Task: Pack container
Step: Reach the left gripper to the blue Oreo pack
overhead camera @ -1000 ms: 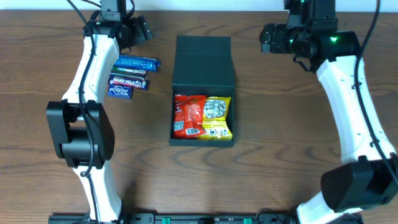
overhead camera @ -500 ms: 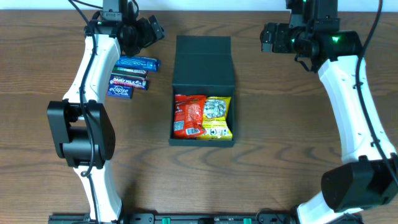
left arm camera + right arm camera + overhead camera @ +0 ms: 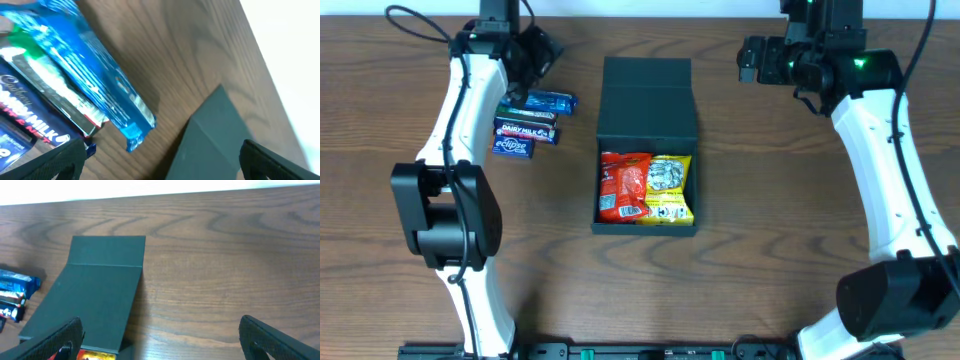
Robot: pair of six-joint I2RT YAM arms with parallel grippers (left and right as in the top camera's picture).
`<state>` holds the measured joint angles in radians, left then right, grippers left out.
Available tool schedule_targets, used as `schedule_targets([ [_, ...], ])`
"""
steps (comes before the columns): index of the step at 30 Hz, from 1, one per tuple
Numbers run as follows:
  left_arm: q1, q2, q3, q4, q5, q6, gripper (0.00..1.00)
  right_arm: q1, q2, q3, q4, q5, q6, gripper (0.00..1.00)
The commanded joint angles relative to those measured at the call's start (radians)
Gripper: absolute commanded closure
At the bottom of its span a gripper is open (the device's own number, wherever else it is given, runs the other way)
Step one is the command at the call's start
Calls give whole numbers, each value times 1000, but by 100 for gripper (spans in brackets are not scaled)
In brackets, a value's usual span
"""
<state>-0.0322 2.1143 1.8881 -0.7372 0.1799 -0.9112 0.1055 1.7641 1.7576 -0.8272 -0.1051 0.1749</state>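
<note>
The container [image 3: 647, 110] is sitting at mid-table with its flap lid lying open at its far end, and a red packet [image 3: 624, 186] and a yellow packet [image 3: 669, 188] are lying side by side inside it. To the container's left, a blue wrapper [image 3: 542, 101] and darker bars [image 3: 525, 131] are lying on the table [image 3: 770, 250]. The left gripper [image 3: 535, 55] is hovering over that pile's far edge, fingers spread and empty. The right gripper [image 3: 752, 60] is hanging to the right of the container's lid, its fingers likewise parted.
</note>
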Motion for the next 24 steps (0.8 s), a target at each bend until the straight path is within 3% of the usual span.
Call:
schedule_targets([
  [1,34,23,75,-21,-30,-105,1,-7,-24,7,13,-8,12,1],
  [11,66,314,434,-311,84,-128,2,-7,-23,7,24,-8,11,1],
  [19,58,370,469,-417,64,-106,3,-7,-23,7,19,-7,11,1],
  [24,58,378,469,-362,63,-106,2,-7,-23,6,17,-7,11,1],
])
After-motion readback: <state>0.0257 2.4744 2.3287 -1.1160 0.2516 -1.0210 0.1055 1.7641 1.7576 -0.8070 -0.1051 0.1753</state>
